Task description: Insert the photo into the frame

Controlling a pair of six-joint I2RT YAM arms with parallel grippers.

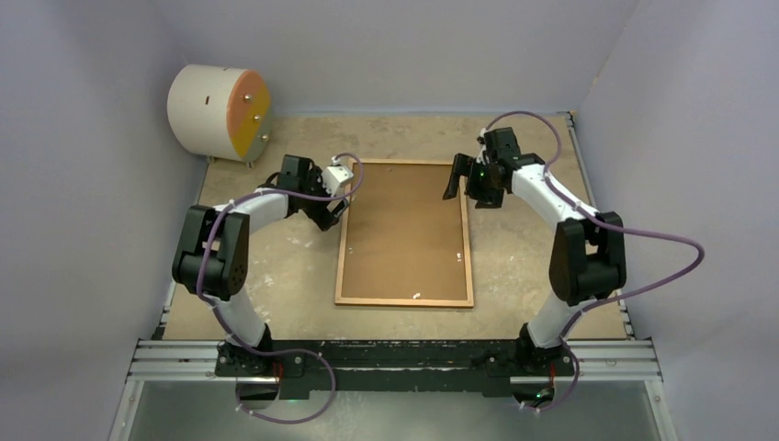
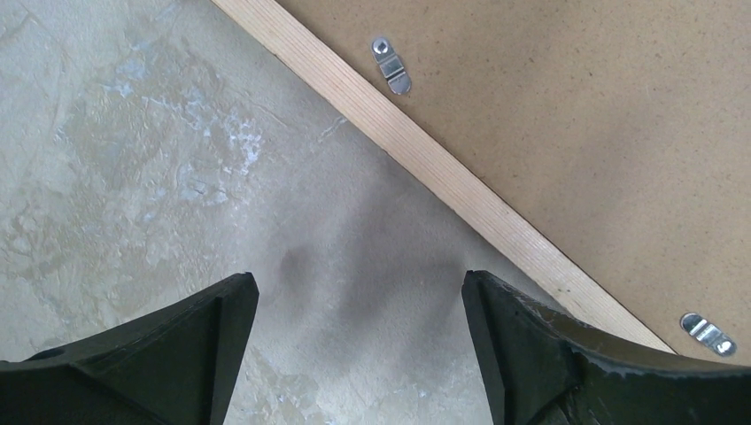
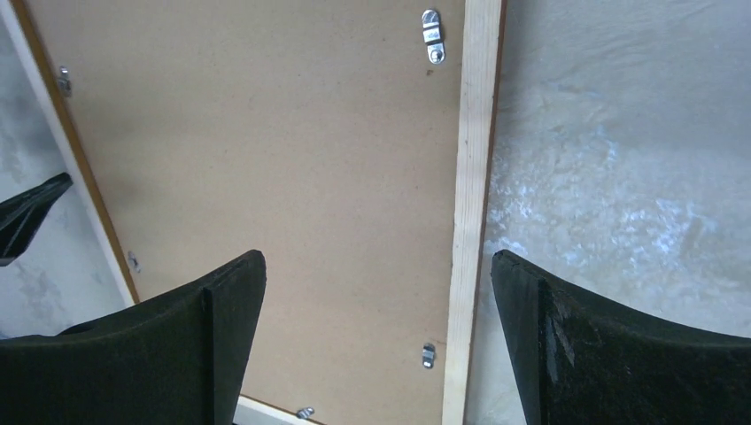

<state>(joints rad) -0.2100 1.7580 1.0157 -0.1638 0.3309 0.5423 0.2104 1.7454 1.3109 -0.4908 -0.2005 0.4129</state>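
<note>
The frame [image 1: 404, 301] lies flat in the middle of the table with its back up, and the brown backing board [image 1: 404, 230] fills it. The photo is not in view. My left gripper [image 1: 335, 213] is open and empty, low over the table just outside the frame's far left rail [image 2: 425, 159]. My right gripper [image 1: 464, 186] is open and empty above the frame's far right rail [image 3: 469, 177], with one finger over the backing board [image 3: 266, 133] and the other over the table. Small metal tabs [image 2: 391, 66] [image 3: 431, 35] sit along the inner edges.
A cream-and-orange cylinder [image 1: 219, 111] lies on its side at the far left corner. Grey walls close in the table on three sides. The tip of a left gripper finger [image 3: 31, 217] shows at the left edge of the right wrist view.
</note>
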